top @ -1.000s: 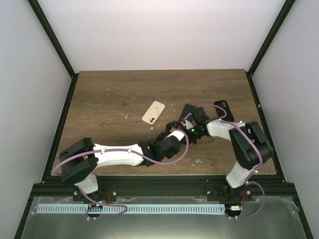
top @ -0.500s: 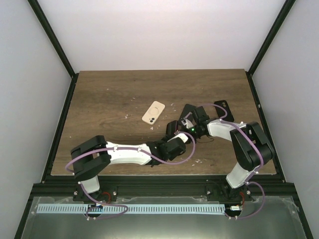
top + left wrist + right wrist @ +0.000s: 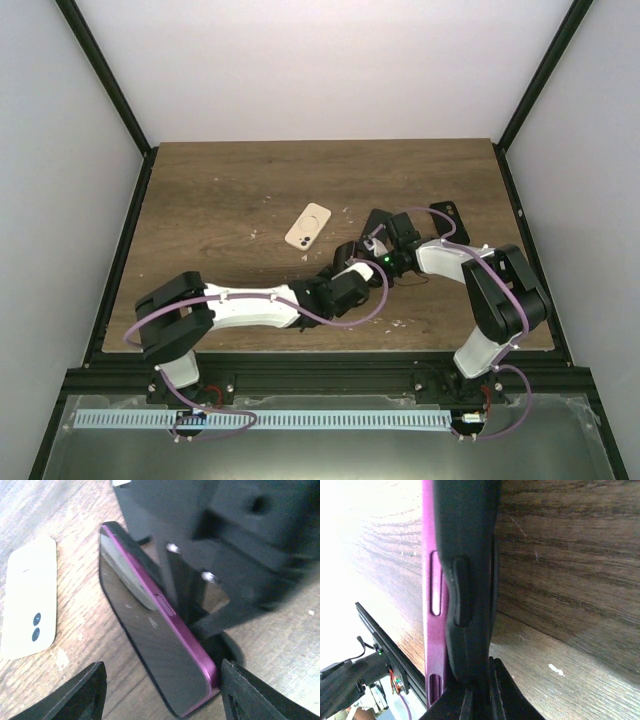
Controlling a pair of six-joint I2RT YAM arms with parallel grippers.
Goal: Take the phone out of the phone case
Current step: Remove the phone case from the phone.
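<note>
A purple phone [image 3: 165, 655] with a dark screen stands tilted on edge on the wooden table, partly out of a black phone case [image 3: 470, 555]. My right gripper [image 3: 480, 682] is shut on the case's edge, and the phone's purple side [image 3: 431, 645] shows beside the case. My left gripper [image 3: 161, 664] is open and straddles the phone's lower end. Its right fingertip [image 3: 240, 685] touches the phone's corner, while the left fingertip [image 3: 85, 690] stands clear of it. In the top view the two grippers meet right of the table's centre, left [image 3: 350, 258] and right [image 3: 378, 238].
A beige phone-shaped slab [image 3: 308, 226] with two small lens dots lies flat just left of the phone, also seen in the left wrist view [image 3: 29, 605]. A small black object [image 3: 448, 220] lies behind the right arm. White crumbs dot the table [image 3: 220, 190].
The left arm's elbow and shoulder links have shifted only slightly while its gripper stays at the phone. The right arm, the phone and the beige slab have not moved.
</note>
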